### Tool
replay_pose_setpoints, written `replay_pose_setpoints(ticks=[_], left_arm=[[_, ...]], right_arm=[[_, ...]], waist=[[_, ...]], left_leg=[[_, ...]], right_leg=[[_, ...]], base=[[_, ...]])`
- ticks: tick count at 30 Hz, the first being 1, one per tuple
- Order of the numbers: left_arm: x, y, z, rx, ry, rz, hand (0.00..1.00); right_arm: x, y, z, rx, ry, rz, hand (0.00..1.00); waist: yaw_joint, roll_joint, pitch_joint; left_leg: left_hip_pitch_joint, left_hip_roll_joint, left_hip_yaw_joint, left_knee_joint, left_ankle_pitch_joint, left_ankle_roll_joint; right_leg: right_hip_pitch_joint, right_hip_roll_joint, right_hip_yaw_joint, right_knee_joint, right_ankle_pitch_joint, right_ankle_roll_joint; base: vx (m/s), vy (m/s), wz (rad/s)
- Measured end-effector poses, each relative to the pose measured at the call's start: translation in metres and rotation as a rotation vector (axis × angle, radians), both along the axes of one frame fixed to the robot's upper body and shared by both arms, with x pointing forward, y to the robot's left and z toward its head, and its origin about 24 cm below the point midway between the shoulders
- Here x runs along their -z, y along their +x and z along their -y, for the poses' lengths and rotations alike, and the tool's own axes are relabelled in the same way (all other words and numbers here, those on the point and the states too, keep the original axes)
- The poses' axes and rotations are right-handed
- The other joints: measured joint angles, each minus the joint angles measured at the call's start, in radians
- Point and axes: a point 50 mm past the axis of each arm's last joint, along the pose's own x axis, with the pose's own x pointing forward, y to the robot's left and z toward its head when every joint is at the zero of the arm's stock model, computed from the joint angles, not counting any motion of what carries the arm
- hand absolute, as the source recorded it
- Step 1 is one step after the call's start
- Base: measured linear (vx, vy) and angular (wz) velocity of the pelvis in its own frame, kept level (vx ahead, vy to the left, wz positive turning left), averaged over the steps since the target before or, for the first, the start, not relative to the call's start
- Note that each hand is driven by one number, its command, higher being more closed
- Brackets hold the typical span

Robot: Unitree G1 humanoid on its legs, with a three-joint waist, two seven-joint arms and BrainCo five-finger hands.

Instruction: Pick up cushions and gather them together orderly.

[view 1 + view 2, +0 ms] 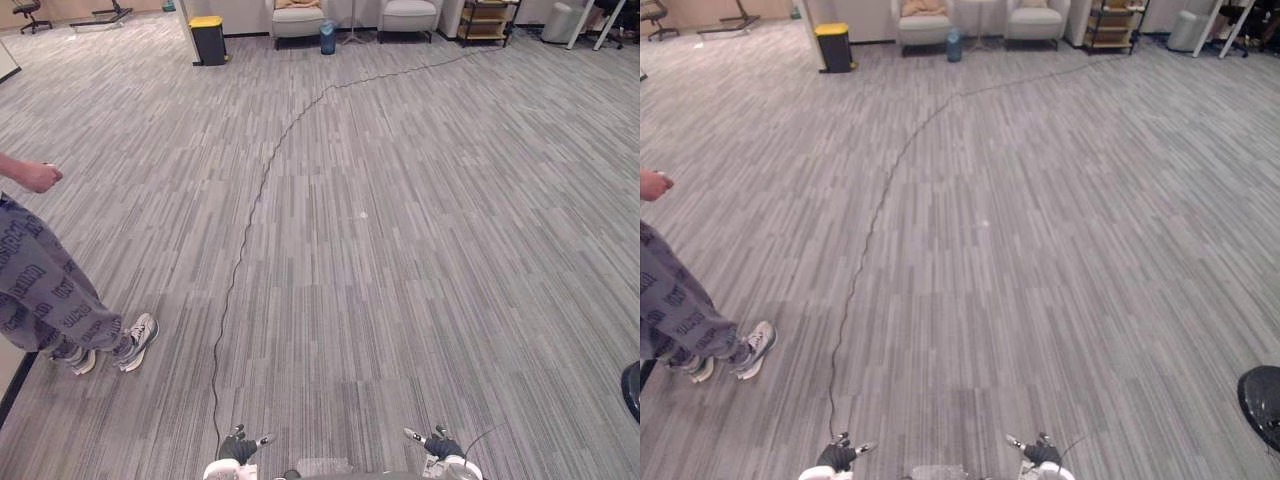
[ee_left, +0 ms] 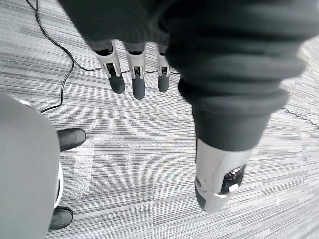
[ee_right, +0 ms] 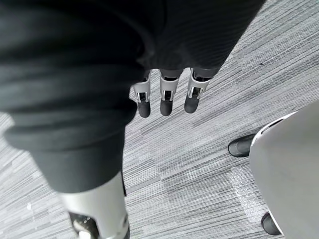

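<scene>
Hanging down at the robot's side, the left hand (image 2: 135,69) is pointing its fingers straight at the grey striped carpet (image 2: 149,149). Its thumb is sticking out apart from them, and the whole hand is relaxed and gripping nothing. The right hand (image 3: 167,94) is doing the same on the other side, with straight loose fingers dangling above the carpet and nothing in it either.

Going outward, I'm using the yellow-lidded bin (image 1: 208,38) at the far wall as the reference. A pale armchair (image 1: 298,22) is sitting just right of the bin. What looks like a tan cushion (image 1: 298,3) is lying on its seat, well apart from both hands. A blue container (image 1: 327,38) is standing on the floor just past that chair. Next comes a second armchair (image 1: 410,15), and a wooden shelf unit (image 1: 485,20) is standing further right of the bin.

A person (image 1: 45,290) in patterned trousers and pale sneakers is standing well nearer than the bin and a bit left of it, with the person's hand (image 1: 40,177) held out. A dark round object (image 1: 1262,400) is poking in far right of the bin, close to the robot.
</scene>
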Motion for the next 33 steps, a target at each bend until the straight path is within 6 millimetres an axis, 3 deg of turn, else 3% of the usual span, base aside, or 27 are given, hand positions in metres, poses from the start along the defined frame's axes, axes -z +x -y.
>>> replay_pose_setpoints(ticks=[11, 15, 18, 20, 23, 25, 27, 28, 29, 31, 33], left_arm=[[0.000, 0.001, -0.001, 0.013, 0.007, -0.006, 0.00], [-0.001, 0.005, -0.003, 0.005, 0.006, 0.004, 0.00], [-0.004, 0.010, -0.011, -0.047, 0.007, 0.031, 0.00], [-0.008, 0.013, -0.014, -0.108, -0.005, 0.064, 0.00], [-0.011, 0.019, -0.015, -0.148, -0.019, 0.104, 0.00], [-0.012, 0.021, -0.014, -0.148, -0.030, 0.113, 0.00], [-0.013, 0.022, -0.014, -0.146, -0.035, 0.123, 0.00], [-0.015, 0.025, -0.013, -0.144, -0.038, 0.137, 0.00], [-0.015, 0.026, -0.012, -0.138, -0.038, 0.142, 0.00], [-0.017, 0.031, -0.012, -0.112, -0.031, 0.157, 0.00], [-0.017, 0.030, -0.015, -0.111, -0.024, 0.154, 0.00]], right_arm=[[0.000, 0.000, 0.001, 0.003, -0.006, 0.001, 0.00], [-0.002, 0.005, 0.002, 0.011, -0.009, 0.019, 0.00], [-0.004, 0.006, 0.001, 0.011, -0.005, 0.038, 0.00], [-0.005, 0.005, 0.002, 0.018, -0.006, 0.054, 0.00], [-0.006, 0.002, 0.004, 0.044, -0.009, 0.062, 0.00], [-0.006, 0.003, 0.003, 0.049, -0.007, 0.064, 0.00], [-0.007, 0.005, 0.002, 0.047, -0.006, 0.067, 0.00], [-0.007, 0.007, 0.002, 0.045, -0.006, 0.067, 0.00], [-0.007, 0.008, 0.003, 0.040, -0.010, 0.070, 0.00], [-0.007, 0.012, 0.001, 0.017, -0.008, 0.066, 0.00], [-0.006, 0.010, -0.003, 0.017, -0.001, 0.061, 0.00]], waist=[[0.000, -0.006, 0.003], [0.000, -0.007, 0.021], [0.003, -0.031, 0.035], [0.007, -0.029, 0.043], [0.034, -0.024, 0.062], [0.042, -0.024, 0.062], [0.044, -0.025, 0.062], [0.051, -0.027, 0.062], [0.056, -0.026, 0.062], [0.047, -0.035, 0.058], [0.050, -0.049, 0.050]], left_leg=[[-0.019, -0.008, -0.002, 0.000, -0.005, 0.006], [-0.038, -0.002, 0.005, 0.008, -0.022, -0.004], [-0.135, 0.021, 0.005, 0.224, -0.125, -0.003], [-0.264, 0.077, 0.013, 0.525, -0.218, 0.002], [-0.354, 0.144, 0.061, 0.707, -0.270, -0.003], [-0.378, 0.137, 0.062, 0.647, -0.264, 0.002], [-0.418, 0.103, 0.041, 0.511, -0.214, 0.005], [-0.443, 0.071, 0.016, 0.405, -0.092, -0.010], [-0.446, 0.054, 0.008, 0.369, -0.027, -0.018], [-0.462, 0.028, 0.027, 0.418, -0.072, 0.048], [-0.457, 0.022, 0.032, 0.464, -0.123, 0.070]], right_leg=[[-0.019, -0.007, 0.002, 0.004, -0.003, 0.001], [-0.083, -0.007, 0.016, 0.107, -0.060, -0.009], [-0.121, -0.029, 0.010, 0.206, -0.131, -0.015], [-0.128, -0.029, -0.017, 0.262, -0.176, -0.022], [-0.067, -0.034, -0.044, 0.250, -0.202, -0.029], [-0.039, -0.061, -0.043, 0.245, -0.222, -0.016], [-0.030, -0.096, -0.032, 0.229, -0.241, -0.007], [-0.027, -0.120, -0.005, 0.202, -0.245, 0.003], [-0.021, -0.131, 0.010, 0.177, -0.244, 0.007], [-0.015, -0.155, 0.072, 0.131, -0.175, 0.026], [-0.016, -0.171, 0.133, 0.165, -0.137, 0.042]], base=[[0.00, 0.000, 0.00], [0.02, -0.036, -0.05], [0.04, -0.063, 0.09], [0.10, -0.080, 0.26], [0.17, 0.029, 0.24], [0.22, 0.115, 0.02], [0.27, 0.196, -0.13], [0.31, 0.264, -0.27], [0.43, 0.303, -0.30], [0.37, 0.220, -0.15], [0.39, 0.276, -0.05]])
